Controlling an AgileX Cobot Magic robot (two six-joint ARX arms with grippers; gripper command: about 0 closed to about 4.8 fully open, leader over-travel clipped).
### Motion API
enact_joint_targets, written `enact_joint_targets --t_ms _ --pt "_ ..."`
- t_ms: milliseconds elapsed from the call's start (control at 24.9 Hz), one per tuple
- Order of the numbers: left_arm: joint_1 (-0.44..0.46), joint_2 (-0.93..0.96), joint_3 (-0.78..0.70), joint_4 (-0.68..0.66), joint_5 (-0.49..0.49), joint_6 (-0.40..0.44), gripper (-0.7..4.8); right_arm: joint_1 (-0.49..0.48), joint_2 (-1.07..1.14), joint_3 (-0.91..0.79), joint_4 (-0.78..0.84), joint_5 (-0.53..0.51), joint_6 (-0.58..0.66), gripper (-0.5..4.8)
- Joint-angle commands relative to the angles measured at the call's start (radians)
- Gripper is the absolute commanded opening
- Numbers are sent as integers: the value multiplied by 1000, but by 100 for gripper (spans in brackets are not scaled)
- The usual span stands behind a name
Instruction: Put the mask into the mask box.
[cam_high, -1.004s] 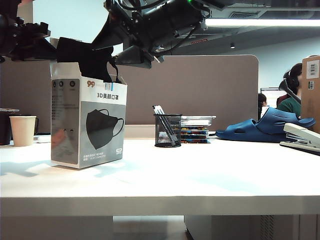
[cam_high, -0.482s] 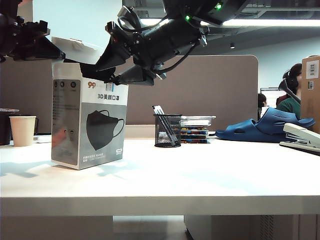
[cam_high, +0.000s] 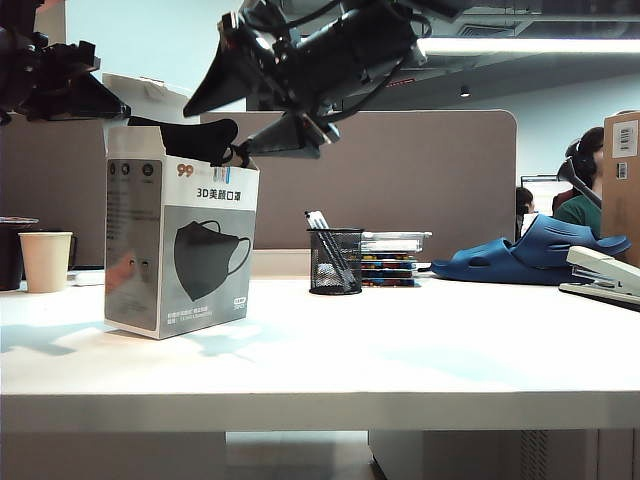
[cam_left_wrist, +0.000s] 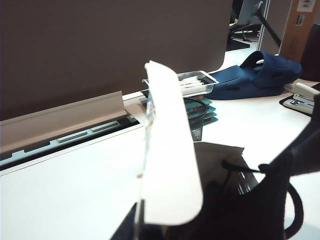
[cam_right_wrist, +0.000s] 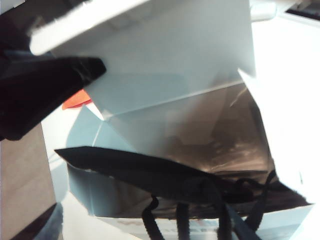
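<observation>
The mask box (cam_high: 180, 245), white and grey with a printed mask picture, stands on the left of the table (cam_high: 400, 360) with its top open. The black mask (cam_high: 192, 138) lies in the opening and partly sticks out above the rim; its ear loops hang over the edge. My right gripper (cam_high: 225, 125) hovers just above the mask, open, its fingers spread wide. In the right wrist view the mask (cam_right_wrist: 150, 172) lies across the box mouth (cam_right_wrist: 210, 135). My left gripper (cam_high: 108, 103) is shut on the box's top flap (cam_left_wrist: 170, 150) and holds it up and back.
A paper cup (cam_high: 46, 260) stands left of the box. A mesh pen holder (cam_high: 335, 260) and stacked trays (cam_high: 395, 258) are mid-table at the back. On the right lie a blue clog (cam_high: 530, 255), a stapler (cam_high: 605, 275) and a brown carton (cam_high: 622, 180).
The right gripper brought the mask down into the box's open top, then spread its jaws and lifted slightly. The mask now rests in the opening. The left gripper kept hold of the flap.
</observation>
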Motion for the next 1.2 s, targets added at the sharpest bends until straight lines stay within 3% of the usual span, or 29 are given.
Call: enact_joint_targets --t_ms 40,522,1204 --pt "1 -3 3 13 4 0 -6 1 -12 4 16 -6 0 414" --pt "1 -3 3 -2 4 0 -6 1 -26 10 154 -57 4 414" --pt "1 -3 3 -8 4 0 -6 -2 -26 41 326 -53 5 409"
